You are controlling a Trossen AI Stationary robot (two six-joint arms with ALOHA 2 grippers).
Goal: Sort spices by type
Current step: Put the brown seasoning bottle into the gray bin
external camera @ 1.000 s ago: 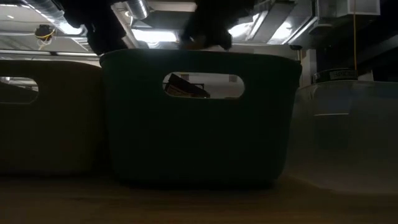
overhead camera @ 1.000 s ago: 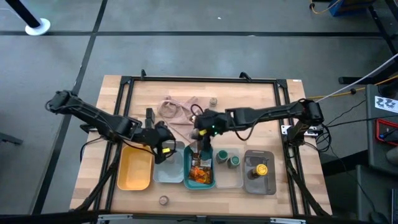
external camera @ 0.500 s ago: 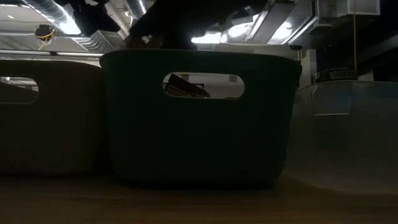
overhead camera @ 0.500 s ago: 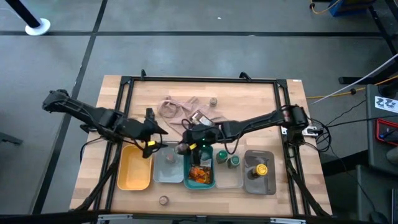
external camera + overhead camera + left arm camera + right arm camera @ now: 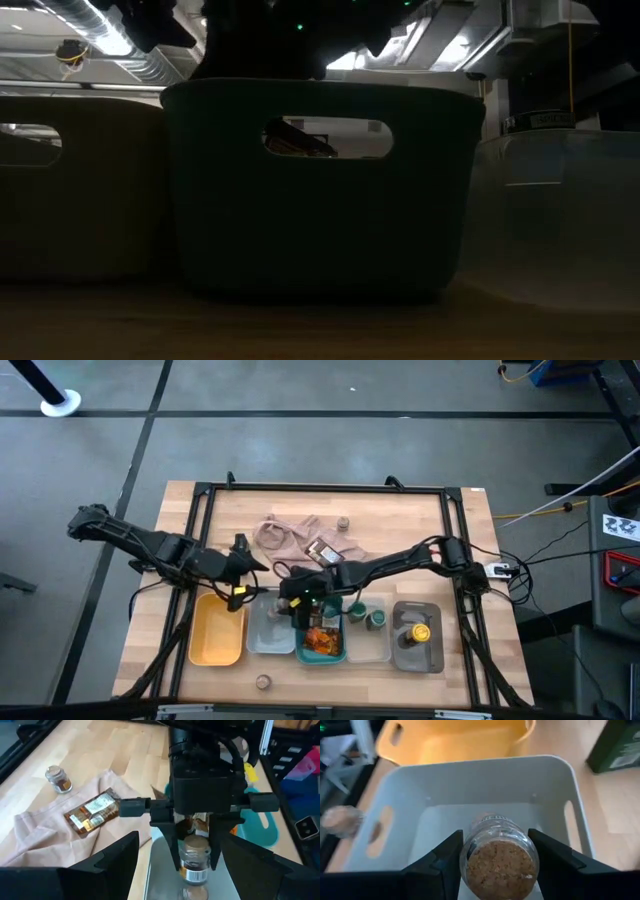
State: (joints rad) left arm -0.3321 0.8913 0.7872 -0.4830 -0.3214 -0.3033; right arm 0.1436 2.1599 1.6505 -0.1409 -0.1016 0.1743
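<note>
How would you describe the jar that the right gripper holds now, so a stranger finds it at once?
Find the row of trays along the table's near edge, then the grey tray beside the yellow tray. Above it the right gripper clamps a small clear jar with a tan cork lid, the only jar held off the table.

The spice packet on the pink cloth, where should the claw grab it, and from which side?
Take the packet across its short width, near the middle, coming straight down from above. It lies flat on the cloth with both long edges exposed and nothing to get under from the side, so a pinch across the narrow span probably holds best. Some cloth may bunch up with it.
</note>
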